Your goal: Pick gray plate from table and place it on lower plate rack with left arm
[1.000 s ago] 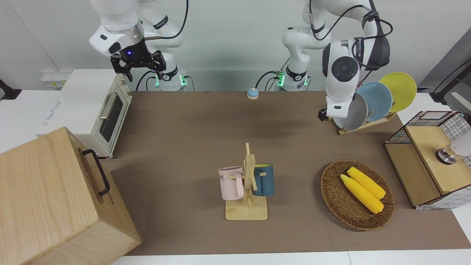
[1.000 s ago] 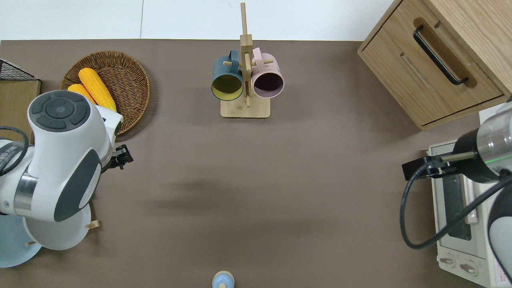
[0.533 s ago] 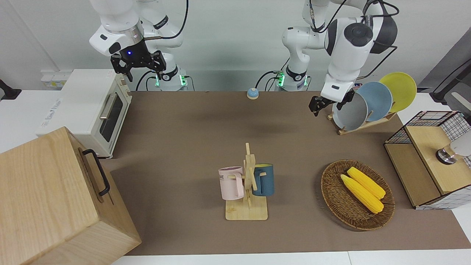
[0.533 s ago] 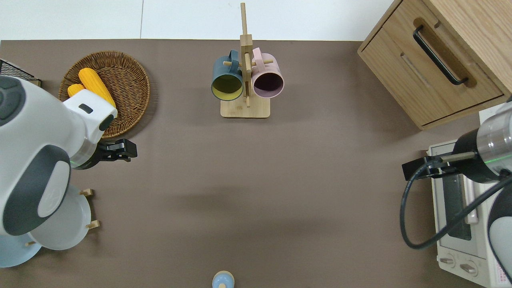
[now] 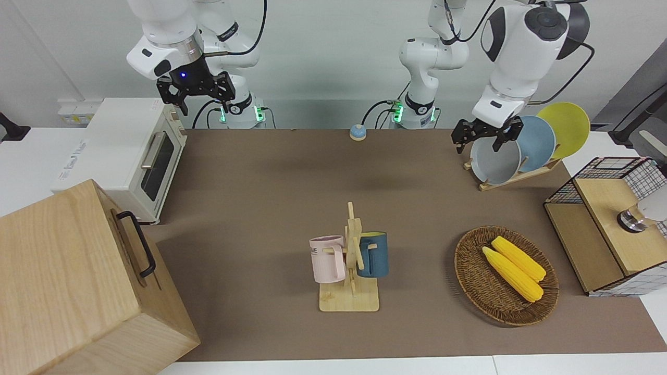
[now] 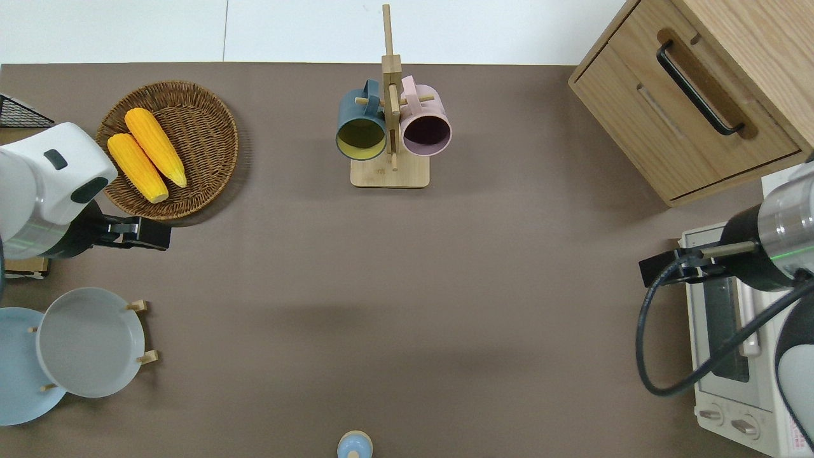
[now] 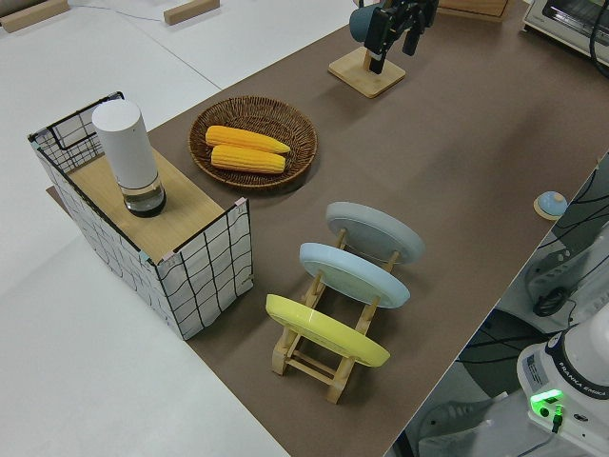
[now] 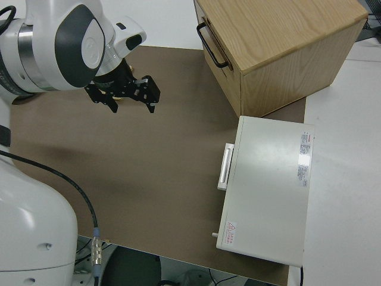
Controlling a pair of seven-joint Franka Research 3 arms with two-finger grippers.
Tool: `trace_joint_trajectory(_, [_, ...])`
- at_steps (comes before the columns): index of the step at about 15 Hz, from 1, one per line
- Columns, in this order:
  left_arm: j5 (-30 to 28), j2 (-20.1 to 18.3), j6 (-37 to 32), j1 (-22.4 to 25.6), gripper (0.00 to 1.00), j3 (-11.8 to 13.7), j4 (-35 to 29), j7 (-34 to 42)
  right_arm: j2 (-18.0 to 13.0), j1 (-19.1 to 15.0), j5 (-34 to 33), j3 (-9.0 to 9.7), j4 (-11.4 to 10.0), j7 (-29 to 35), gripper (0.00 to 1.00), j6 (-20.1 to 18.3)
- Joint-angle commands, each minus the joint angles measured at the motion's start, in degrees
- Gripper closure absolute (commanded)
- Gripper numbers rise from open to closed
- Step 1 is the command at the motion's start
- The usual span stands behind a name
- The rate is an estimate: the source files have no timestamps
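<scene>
The gray plate point(image 5: 495, 162) stands tilted in the lowest slot of the light-wood plate rack point(image 5: 517, 177), at the left arm's end of the table point(image 5: 292, 208). It also shows in the overhead view point(image 6: 89, 340) and the left side view point(image 7: 376, 231). My left gripper point(image 5: 479, 141) is open and empty, up in the air. In the overhead view the left gripper point(image 6: 149, 234) is over the bare table between the rack's pegs point(image 6: 137, 306) and the wicker basket. My right gripper point(image 5: 195, 96) is open and parked.
A sky-blue plate point(image 5: 536, 143) and a yellow plate point(image 5: 565, 127) fill the rack's higher slots. A wicker basket point(image 5: 469, 271) with two corn cobs, a mug tree point(image 5: 351, 260), a wire crate point(image 5: 609, 219), a toaster oven point(image 5: 120, 151), a wooden cabinet point(image 5: 68, 281) and a small bell point(image 5: 357, 132) stand around.
My left gripper has drawn away from the gray plate's edge, risen, and moved toward the left arm's end of the table. The plate stays in the rack. The right arm has not moved.
</scene>
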Motion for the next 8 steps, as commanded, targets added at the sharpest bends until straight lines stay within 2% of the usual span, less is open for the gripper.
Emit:
trace_joint_trajectory(1, [-4.0, 0.4, 0.7, 0.0, 0.0, 0.3, 1.2, 0.7, -0.3, -0.8, 0.2, 0.38, 0.3, -0.2, 0.011, -0.9])
trace_joint_trajectory(3, [-5.4, 0.6, 2.8, 0.0, 0.0, 0.5, 1.2, 0.6, -0.3, -0.8, 0.2, 0.38, 0.3, -0.2, 0.011, -0.9])
trace_joint_trajectory(8, [-2.7, 0.7, 2.9, -0.1, 0.0, 0.6, 1.1, -4.0, -0.3, -0.8, 0.2, 0.38, 0.3, -0.2, 0.011, -0.9])
